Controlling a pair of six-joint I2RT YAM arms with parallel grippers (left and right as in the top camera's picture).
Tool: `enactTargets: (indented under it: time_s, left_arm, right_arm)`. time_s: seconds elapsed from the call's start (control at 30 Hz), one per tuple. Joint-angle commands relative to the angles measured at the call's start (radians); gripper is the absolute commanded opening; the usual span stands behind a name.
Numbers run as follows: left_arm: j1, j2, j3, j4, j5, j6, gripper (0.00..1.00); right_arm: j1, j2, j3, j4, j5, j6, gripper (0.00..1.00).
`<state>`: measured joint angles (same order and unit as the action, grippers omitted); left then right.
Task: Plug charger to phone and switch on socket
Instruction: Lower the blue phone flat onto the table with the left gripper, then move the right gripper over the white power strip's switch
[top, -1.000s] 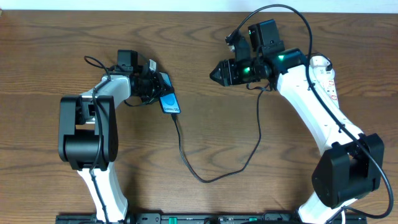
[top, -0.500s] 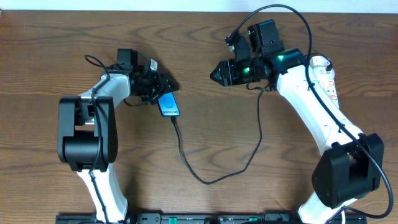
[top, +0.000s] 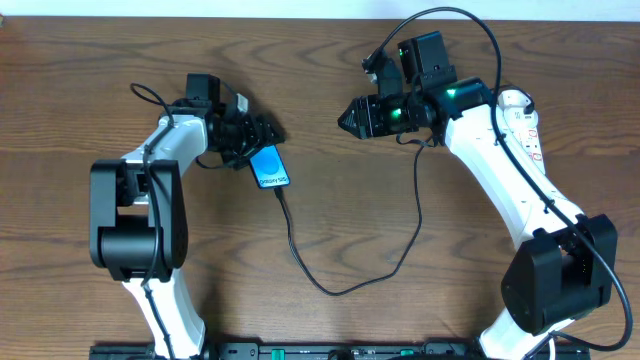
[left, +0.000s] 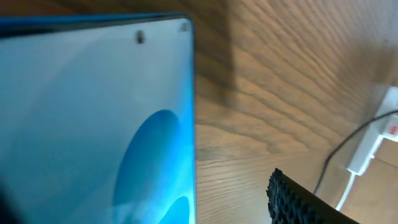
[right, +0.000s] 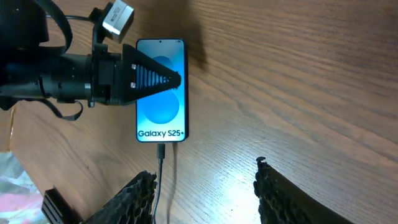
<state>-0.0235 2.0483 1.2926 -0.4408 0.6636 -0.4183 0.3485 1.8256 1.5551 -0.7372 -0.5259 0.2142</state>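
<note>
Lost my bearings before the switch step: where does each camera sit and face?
Overhead: above the table, facing down; left gripper, right gripper, phone, charger, socket.
Left wrist: close over the phone's screen; one own fingertip.
Right wrist: facing the phone from the charger end; own fingers, left gripper.
Shared: all show the phone.

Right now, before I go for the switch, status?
Left gripper open over phone; right gripper open, empty. Charger looks seated in phone. Socket partly under right arm, on or off unclear.

Brown wooden table (top: 80, 60). Phone (top: 270, 168) flat, upper left of centre, screen up. Black charger cable (top: 330, 288) loops from its lower end across middle. White socket strip (top: 528, 130) upper right.
</note>
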Motion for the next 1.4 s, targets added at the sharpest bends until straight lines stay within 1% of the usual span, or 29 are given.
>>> enactTargets:
  time_s: [0.0, 0.2, 0.33, 0.57, 0.97, 1.17, 1.2, 1.37]
  left_arm:
    - [0.005, 0.042, -0.028, -0.046, -0.223, 0.007, 0.71]
    - [0.005, 0.011, -0.028, -0.079, -0.311, 0.002, 0.72]
    - [0.005, -0.008, -0.028, -0.094, -0.345, 0.002, 0.71]
    - [0.011, -0.048, -0.027, -0.117, -0.352, 0.002, 0.71]
    - [0.041, -0.339, -0.027, -0.148, -0.351, 0.002, 0.71]
    - [0.041, -0.496, -0.027, -0.196, -0.352, 0.003, 0.72]
    - [0.041, -0.514, -0.027, -0.205, -0.352, 0.003, 0.98]
    - [0.041, -0.562, -0.027, -0.210, -0.352, 0.003, 0.98]
  right_arm:
    - [0.007, -0.007, 0.012, -0.003, 0.000, -0.021, 0.51]
    - [0.007, -0.007, 0.012, -0.005, 0.000, -0.022, 0.52]
    - [0.007, -0.007, 0.012, -0.008, 0.000, -0.028, 0.52]
    - [0.006, -0.007, 0.012, -0.024, 0.000, -0.029, 0.52]
    - [0.002, -0.007, 0.012, -0.024, 0.000, -0.041, 0.52]
    - [-0.054, -0.016, 0.012, -0.051, 0.000, -0.039, 0.49]
    - [-0.073, -0.023, 0.012, -0.060, 0.000, -0.039, 0.48]
    - [-0.196, -0.068, 0.012, -0.134, 0.024, -0.055, 0.48]
